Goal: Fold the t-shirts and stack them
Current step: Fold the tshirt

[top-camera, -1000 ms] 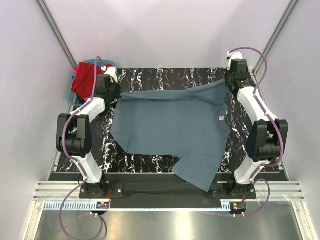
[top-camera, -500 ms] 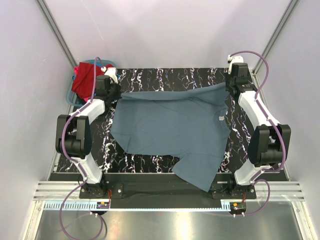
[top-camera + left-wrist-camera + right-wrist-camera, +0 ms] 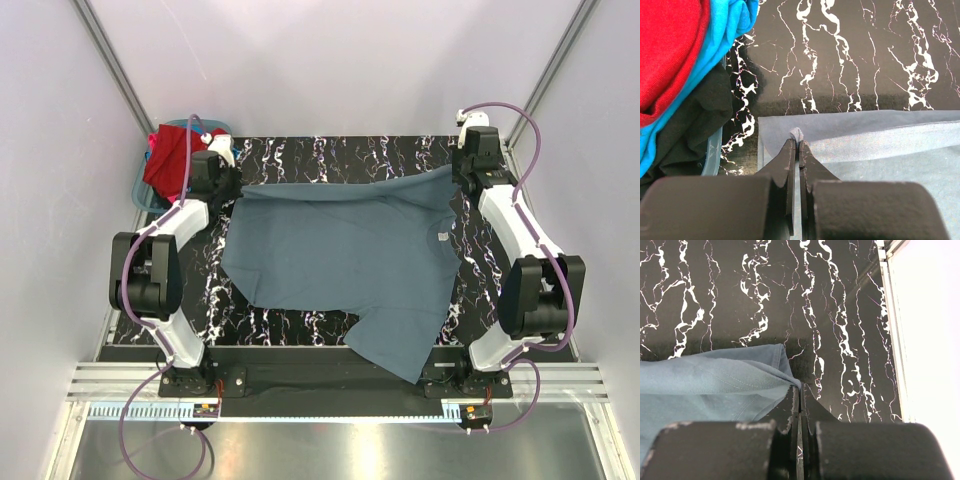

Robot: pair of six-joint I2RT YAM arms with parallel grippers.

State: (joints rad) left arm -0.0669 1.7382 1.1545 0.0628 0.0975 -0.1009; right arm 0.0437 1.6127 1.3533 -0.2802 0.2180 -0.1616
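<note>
Both of my grippers are holding the slate grey-blue t-shirt by its far edge. My left gripper is pressing its jaws almost flat together on a small bunched fold at the shirt's far left corner, with only the cloth between them. My right gripper is doing the same at the far right corner, its jaws squeezing the tip of the hem.

Between the two grips, the far edge is stretching in a nearly straight line over the black marbled table. Both wrist views are showing a dark band of shadow under that edge, so it is probably hanging a little above the surface there. The rest of the shirt is lying spread across the middle of the table. One lower corner is reaching past the near edge of the marbled surface, close to my right arm's base.

Just beside my left gripper, at the far left corner, the red t-shirt is sitting heaped in the teal-blue basket. From my left wrist, the bright blue t-shirt is showing under the red one. Some dark cloth is lying below that, though I cannot tell what it is.
</note>
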